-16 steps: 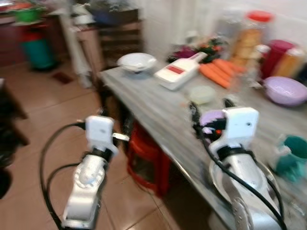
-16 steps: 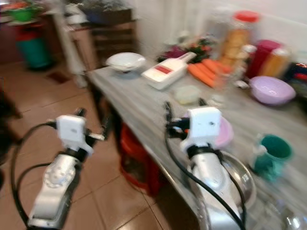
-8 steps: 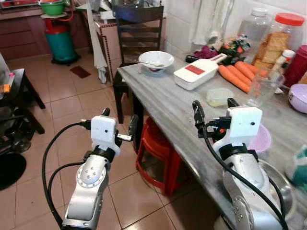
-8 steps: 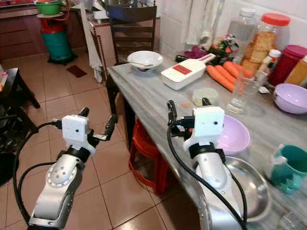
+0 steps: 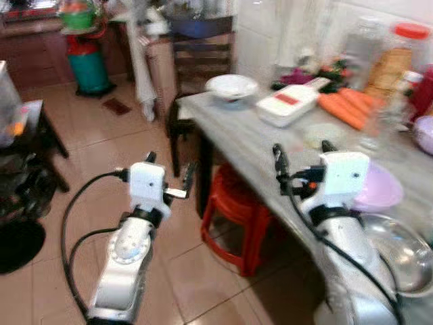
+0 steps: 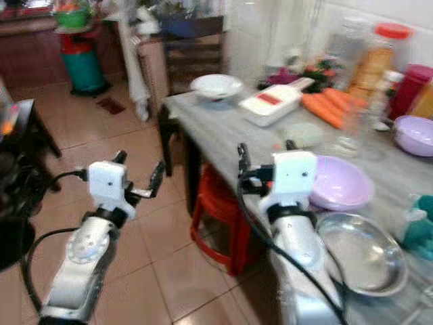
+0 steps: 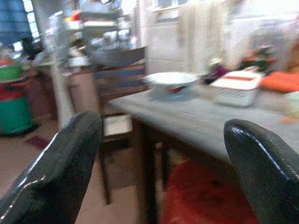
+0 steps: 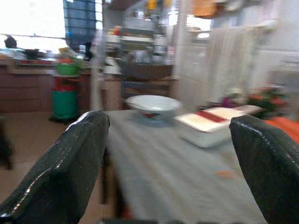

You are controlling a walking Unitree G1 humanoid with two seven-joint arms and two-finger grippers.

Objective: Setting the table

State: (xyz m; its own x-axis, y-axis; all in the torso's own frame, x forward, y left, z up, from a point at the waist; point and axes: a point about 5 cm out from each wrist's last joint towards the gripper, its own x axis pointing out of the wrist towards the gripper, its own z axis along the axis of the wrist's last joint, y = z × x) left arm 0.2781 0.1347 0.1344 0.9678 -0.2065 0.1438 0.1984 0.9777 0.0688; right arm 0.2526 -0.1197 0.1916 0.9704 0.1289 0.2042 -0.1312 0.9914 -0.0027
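A long grey table (image 5: 250,139) runs along my right side. On its far end sits a white bowl (image 5: 231,86), with a white box with a red label (image 5: 287,105) and carrots (image 5: 345,108) to its right. A lilac bowl (image 6: 338,183) and a steel dish (image 6: 362,254) lie nearer to me. My right gripper (image 5: 302,150) hovers open and empty over the table's near edge, just left of the lilac bowl. Over the tiled floor left of the table, my left gripper (image 5: 169,166) is held open and empty. The white bowl (image 8: 152,102) lies ahead of the right gripper.
A red stool (image 5: 233,217) stands under the table and a dark chair (image 5: 199,61) at its far end. Jars line the wall side. A teal cup (image 6: 423,223) and a second lilac bowl (image 6: 414,133) sit at right. A dark stand (image 5: 27,169) is at left.
The whole picture has shifted a little and blurred, so the camera moved. Both arms have shifted a little, with their fingers still apart.
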